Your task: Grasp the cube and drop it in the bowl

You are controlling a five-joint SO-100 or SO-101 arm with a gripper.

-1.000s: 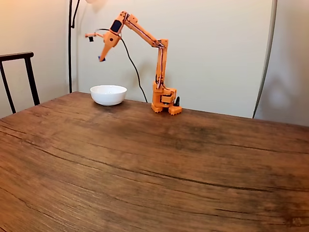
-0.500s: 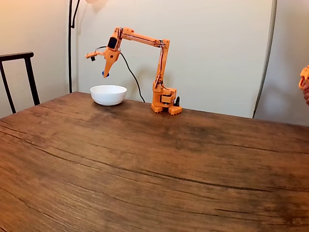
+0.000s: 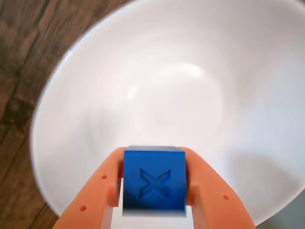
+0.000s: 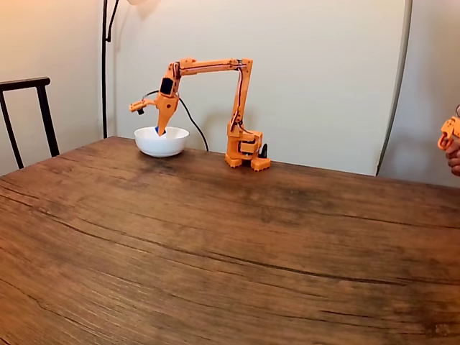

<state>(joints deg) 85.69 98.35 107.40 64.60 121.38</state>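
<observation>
Dark wooden table (image 4: 215,244), white bowl (image 4: 162,141) at far left, orange arm base (image 4: 244,152) beside it

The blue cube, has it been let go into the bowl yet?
No, in the wrist view the cube sits clamped in the gripper above the bowl.

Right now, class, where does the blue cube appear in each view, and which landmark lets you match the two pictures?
Wrist view: the cube sits low in the middle, clamped between the orange fingers of the gripper, an X pressed into its face.
Fixed view: the cube is a small blue speck at upper left, at the gripper tip.
Shared landmark: the white bowl, directly under the cube.
</observation>
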